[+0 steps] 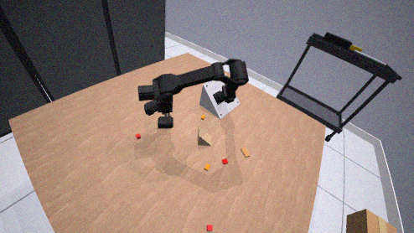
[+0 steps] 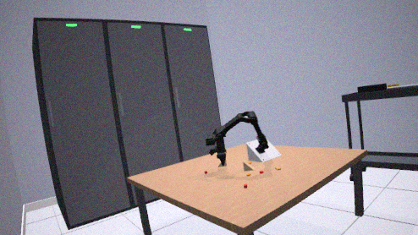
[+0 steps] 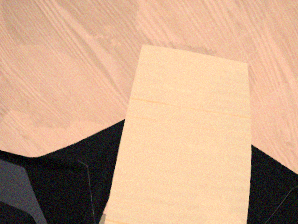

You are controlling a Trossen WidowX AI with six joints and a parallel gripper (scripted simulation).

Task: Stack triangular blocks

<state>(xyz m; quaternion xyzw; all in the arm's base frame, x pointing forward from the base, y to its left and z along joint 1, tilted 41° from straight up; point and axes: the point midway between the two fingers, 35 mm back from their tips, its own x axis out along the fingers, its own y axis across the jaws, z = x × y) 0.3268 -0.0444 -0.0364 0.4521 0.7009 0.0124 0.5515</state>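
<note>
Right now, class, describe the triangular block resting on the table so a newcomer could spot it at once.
Start at the wooden table and find the arm's grey wedge-shaped base. Just in front of it stands a pale wooden triangular block. It is far bigger than the little red and orange cubes scattered nearby, and it is the only piece with a sloped face outside the gripper.

Lab: dark server cabinets (image 2: 123,110), tiled floor (image 2: 381,203), metal cart (image 1: 379,69).

arm (image 1: 197,77) arched, fingers (image 1: 165,121) pointing down, clamped on a triangular block (image 3: 182,169).
</note>
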